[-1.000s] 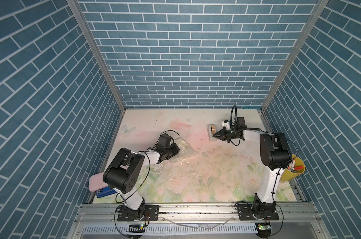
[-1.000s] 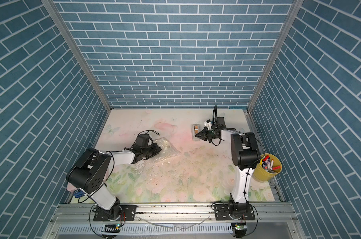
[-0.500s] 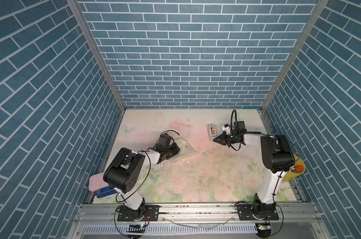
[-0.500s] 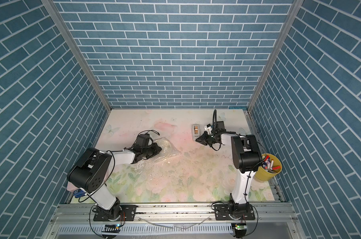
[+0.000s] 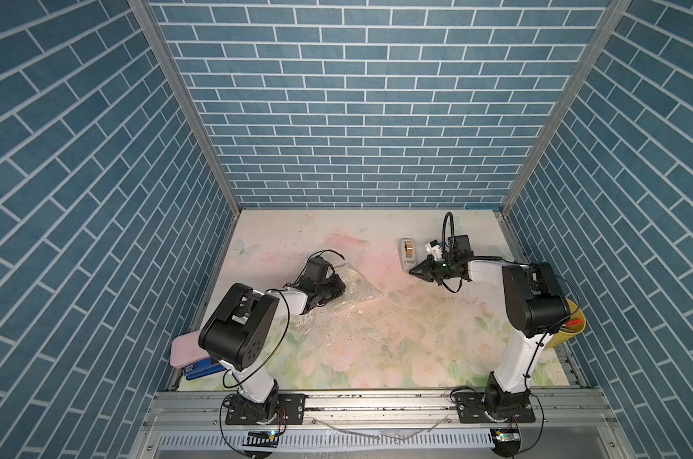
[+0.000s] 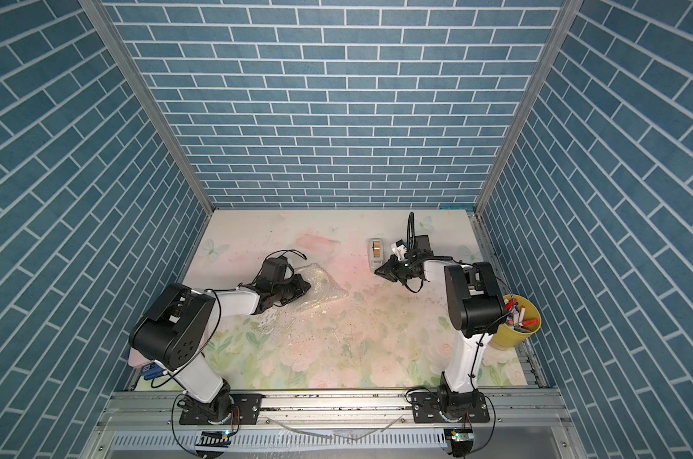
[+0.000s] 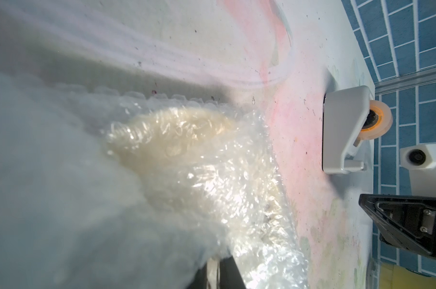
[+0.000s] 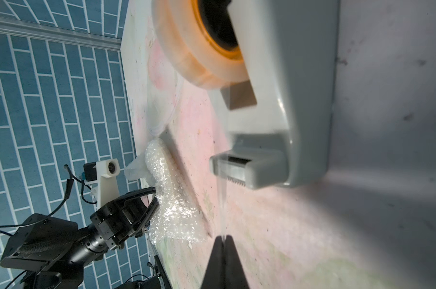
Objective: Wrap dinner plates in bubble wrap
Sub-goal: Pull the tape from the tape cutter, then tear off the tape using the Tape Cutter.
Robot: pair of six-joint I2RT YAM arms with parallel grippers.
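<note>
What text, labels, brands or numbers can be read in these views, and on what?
No text reads clearly anywhere.
Blue pack by the pink case: pale marks, too small to read.
Markers in the yellow bucket: any print is too small to read.
Tape dispenser: plain, no label showing in either wrist view.

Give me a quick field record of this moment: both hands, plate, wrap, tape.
left hand: closed on the bubble wrap
right hand: closed on the tape strip
plate: covered by folded bubble wrap, cream colour showing through
tape strip: stretched from the tape dispenser cutter to the right hand
tape dispenser: standing on the table, apart from the wrapped plate
bucket: yellow, holds markers, beside the right arm
</note>
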